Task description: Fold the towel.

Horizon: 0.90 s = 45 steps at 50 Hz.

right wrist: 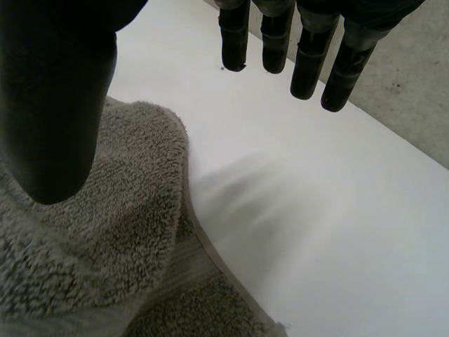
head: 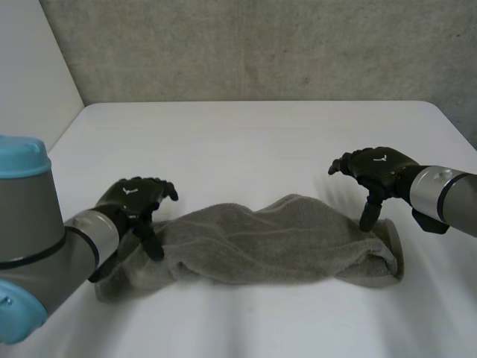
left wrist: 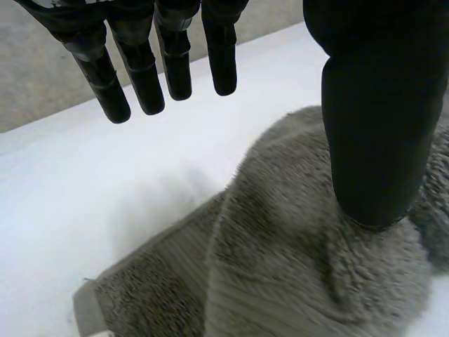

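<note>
Grey towel [head: 261, 242]: bunched into a long, rumpled band lying flat on the white table [head: 246, 142], stretched from side to side near the front edge, well short of the far edge. Flat woven hem visible at each end in the wrist views.

At the towel's left end, left hand [head: 134, 198]: spread wide, clamped on nothing. Thumb [left wrist: 375, 126] pointing down with its tip over the cloth. Fingers [left wrist: 165, 63] straight and held apart from the thumb, hanging above bare table just beyond the cloth.

At the towel's right end, right hand [head: 376, 168]: likewise spread, gripping nothing. Thumb [right wrist: 56, 105] pointing down over the cloth, contact not clear. Fingers [right wrist: 309, 56] straight, hanging over bare table past the towel's edge.

Behind the table's far edge, a rough grey wall [head: 261, 45].
</note>
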Motion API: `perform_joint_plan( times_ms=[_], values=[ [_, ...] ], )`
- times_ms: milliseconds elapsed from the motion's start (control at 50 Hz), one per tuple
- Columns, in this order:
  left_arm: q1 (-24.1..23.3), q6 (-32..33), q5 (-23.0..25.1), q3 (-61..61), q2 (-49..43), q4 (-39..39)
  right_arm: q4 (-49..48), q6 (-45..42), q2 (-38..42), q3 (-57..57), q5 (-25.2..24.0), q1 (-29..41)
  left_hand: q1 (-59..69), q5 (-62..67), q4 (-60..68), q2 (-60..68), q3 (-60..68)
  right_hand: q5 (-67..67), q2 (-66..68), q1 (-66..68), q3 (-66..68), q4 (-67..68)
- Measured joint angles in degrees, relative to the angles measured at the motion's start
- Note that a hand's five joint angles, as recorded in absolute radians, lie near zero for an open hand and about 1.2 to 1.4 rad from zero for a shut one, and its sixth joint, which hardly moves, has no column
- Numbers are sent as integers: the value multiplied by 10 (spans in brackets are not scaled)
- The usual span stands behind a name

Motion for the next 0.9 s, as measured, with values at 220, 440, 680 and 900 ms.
perform_joint_plan(
  times_ms=[220, 440, 680, 900],
  values=[
    [10, -3, 2, 47, -48, 6, 21, 43, 87, -94, 7, 18, 14, 15, 18, 16, 16, 0, 0, 0, 0, 0],
    [10, 2, 1, 94, -108, 4, 49, 51, 144, -154, 7, 34, 14, 16, 18, 16, 16, 0, 0, 0, 0, 0],
    [-1, 2, 3, 138, -177, -4, 49, 49, 186, -180, 8, 53, 71, 68, 71, 72, 69, 11, 4, 14, 7, 5],
    [-21, 3, 4, 160, -203, -22, 49, 47, 213, -189, 12, 68, 301, 295, 305, 303, 303, 384, 378, 391, 380, 373]
  ],
)
